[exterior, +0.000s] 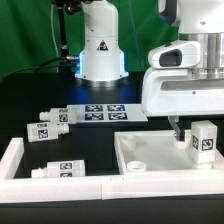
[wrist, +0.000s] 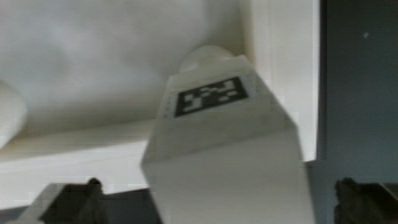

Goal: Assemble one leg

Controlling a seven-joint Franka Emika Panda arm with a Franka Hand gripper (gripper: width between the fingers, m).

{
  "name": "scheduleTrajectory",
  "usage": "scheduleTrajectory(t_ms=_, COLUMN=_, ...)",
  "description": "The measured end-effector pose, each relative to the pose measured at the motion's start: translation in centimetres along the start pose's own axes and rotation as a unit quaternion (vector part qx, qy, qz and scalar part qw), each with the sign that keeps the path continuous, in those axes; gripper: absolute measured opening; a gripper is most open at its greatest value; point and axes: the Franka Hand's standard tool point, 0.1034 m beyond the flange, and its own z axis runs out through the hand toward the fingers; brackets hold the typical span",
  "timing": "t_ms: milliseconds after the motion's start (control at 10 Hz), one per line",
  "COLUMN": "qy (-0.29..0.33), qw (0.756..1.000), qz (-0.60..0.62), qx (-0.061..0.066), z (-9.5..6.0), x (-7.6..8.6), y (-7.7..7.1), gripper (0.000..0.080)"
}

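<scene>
One leg (exterior: 204,142), a white stubby peg with a square tag, stands upright at the near right corner of the large white panel (exterior: 160,168) on the exterior view's right. My gripper (exterior: 193,133) hangs over it with one finger on each side. In the wrist view the leg (wrist: 222,130) fills the middle, with the panel's white inside (wrist: 89,60) behind it. Both dark fingertips (wrist: 71,203) stand apart from the leg's sides, so the gripper (wrist: 217,208) is open around it. Whether the leg's foot sits in a hole is hidden.
Three more legs lie on the black table at the exterior view's left: two near each other (exterior: 43,128) (exterior: 62,117) and one nearer the front (exterior: 62,170). The marker board (exterior: 105,110) lies before the robot base (exterior: 100,55). A white wall (exterior: 15,160) borders the left and front.
</scene>
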Motion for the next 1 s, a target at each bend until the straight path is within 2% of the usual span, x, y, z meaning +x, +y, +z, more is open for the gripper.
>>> scheduleTrajectory(t_ms=100, qy=-0.002, qw=1.0, qz=0.001, qx=0.002, z=0.0, x=-0.2, y=-0.3, gripper=0.0649)
scheduleTrajectory(t_ms=200, qy=-0.007, qw=1.0, qz=-0.002, qx=0.007, z=0.0, x=-0.6, y=-1.1, gripper=0.0649)
scheduleTrajectory(t_ms=300, qy=-0.029, qw=1.0, qz=0.001, qx=0.005, z=0.3, x=-1.4, y=-1.7, gripper=0.0649)
scheduleTrajectory(t_ms=600, qy=-0.031, qw=0.999, qz=0.016, qx=0.002, z=0.3, x=-1.3, y=-1.6, gripper=0.0639)
scheduleTrajectory(t_ms=800, qy=-0.031, qw=0.998, qz=0.061, qx=0.0, z=0.3, x=-1.4, y=-1.6, gripper=0.0298)
scheduleTrajectory(t_ms=1000, qy=-0.031, qw=0.991, qz=0.134, qx=-0.005, z=0.3, x=-1.3, y=-1.1, gripper=0.0297)
